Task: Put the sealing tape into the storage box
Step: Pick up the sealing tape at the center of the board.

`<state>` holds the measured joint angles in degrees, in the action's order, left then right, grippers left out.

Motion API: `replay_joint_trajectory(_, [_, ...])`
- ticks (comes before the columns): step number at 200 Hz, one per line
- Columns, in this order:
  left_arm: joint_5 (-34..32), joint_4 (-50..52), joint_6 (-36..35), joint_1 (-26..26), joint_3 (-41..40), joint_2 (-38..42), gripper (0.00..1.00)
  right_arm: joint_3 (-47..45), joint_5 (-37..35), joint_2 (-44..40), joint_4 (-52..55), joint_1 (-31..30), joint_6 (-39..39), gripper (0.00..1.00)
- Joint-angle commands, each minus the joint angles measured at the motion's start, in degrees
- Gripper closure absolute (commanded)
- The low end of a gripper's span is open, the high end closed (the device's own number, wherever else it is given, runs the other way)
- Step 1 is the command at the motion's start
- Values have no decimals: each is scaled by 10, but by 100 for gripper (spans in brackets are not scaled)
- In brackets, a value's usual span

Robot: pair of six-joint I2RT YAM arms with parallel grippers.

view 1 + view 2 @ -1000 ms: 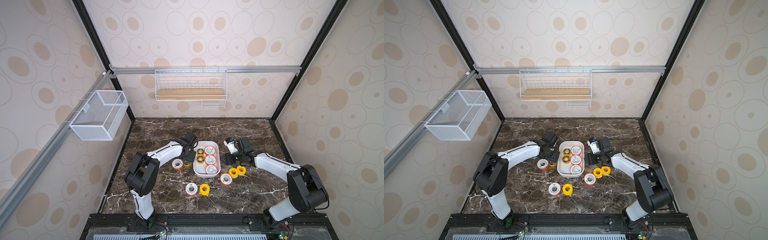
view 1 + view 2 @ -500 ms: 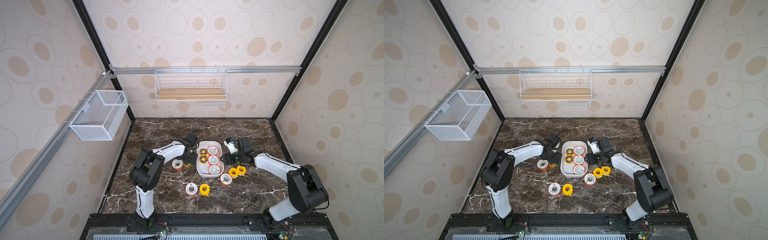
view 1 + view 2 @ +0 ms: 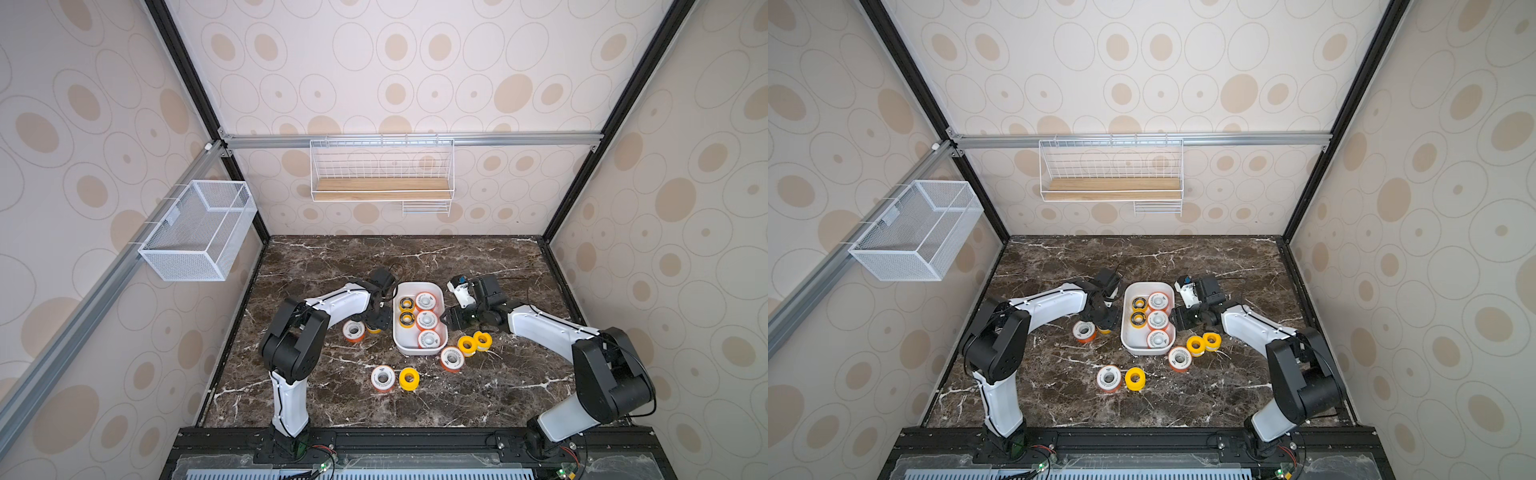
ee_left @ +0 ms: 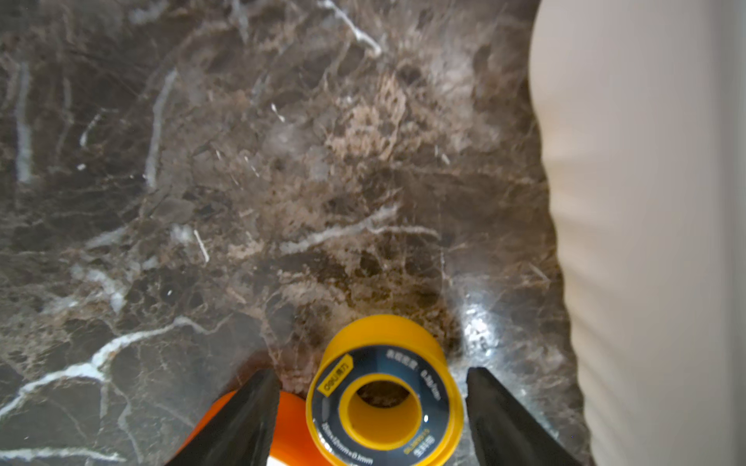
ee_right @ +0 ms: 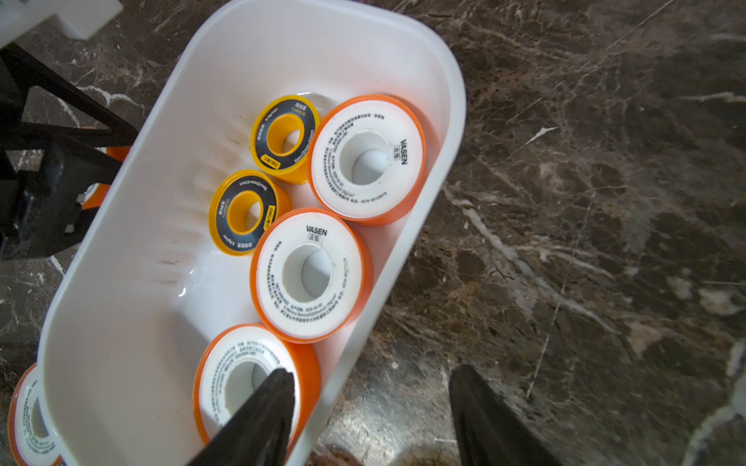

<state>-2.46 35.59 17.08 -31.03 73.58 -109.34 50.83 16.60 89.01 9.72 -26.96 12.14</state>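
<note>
storage box [image 3: 417, 351]: you have a white tub, upright, mid-tabletop | inside, lying flat: three white-faced spools [image 3: 432, 322] in a row, two dark-faced yellow spools [image 3: 412, 321] alongside | toward left edge: left white spool [image 3: 359, 331] just beside left yellow spool [image 4: 383, 331] | toward right edge: right white spool [image 3: 458, 360], solid yellow pair [image 3: 467, 353] | toward front edge: front white spool [image 3: 388, 380] beside front yellow spool [image 3: 409, 386]

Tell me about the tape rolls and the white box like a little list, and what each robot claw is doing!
sealing tape in storage box: five rolls
out on table: seven rolls
left claw: open, one finger on each side of a yellow roll, not gripping it yet
right claw: open, one finger over the box, one outside its wall
</note>
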Motion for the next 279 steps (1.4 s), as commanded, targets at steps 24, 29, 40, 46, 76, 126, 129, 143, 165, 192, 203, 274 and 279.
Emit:
replay_joint_trajectory(24, [4,23,9,-4,2,-6,32,13,-6,7,14,3,-1,33])
replay_joint_trajectory(29, [4,23,10,-4,2,-7,32,13,-6,7,14,3,-1,33])
replay_joint_trajectory(40, [5,21,11,-4,1,-9,32,13,-7,7,14,3,-2,33])
replay_joint_trajectory(46, [7,20,10,-4,2,-10,32,14,-7,8,15,3,-2,33])
replay_joint_trajectory(76, [13,20,9,-4,8,-17,32,15,-6,8,16,3,-2,33])
replay_joint_trajectory(126, [11,17,16,-4,9,-15,35,17,7,12,16,3,0,34])
replay_joint_trajectory(129, [11,17,16,-4,9,-14,36,17,8,12,15,3,0,34])
replay_joint_trajectory(143, [3,16,18,-4,7,-7,39,16,13,12,14,4,1,35])
replay_joint_trajectory(165, [-15,16,22,-4,3,9,41,18,24,13,12,3,3,37])
replay_joint_trajectory(192, [-28,26,23,-4,4,22,42,17,40,14,9,9,9,38])
replay_joint_trajectory(203, [-33,32,26,-4,6,31,42,16,53,14,3,14,14,39])
replay_joint_trajectory(274, [-12,58,40,-4,26,100,41,20,82,29,-3,23,27,47])
replay_joint_trajectory(279, [-10,60,41,-4,29,101,41,20,85,30,-3,22,27,47])
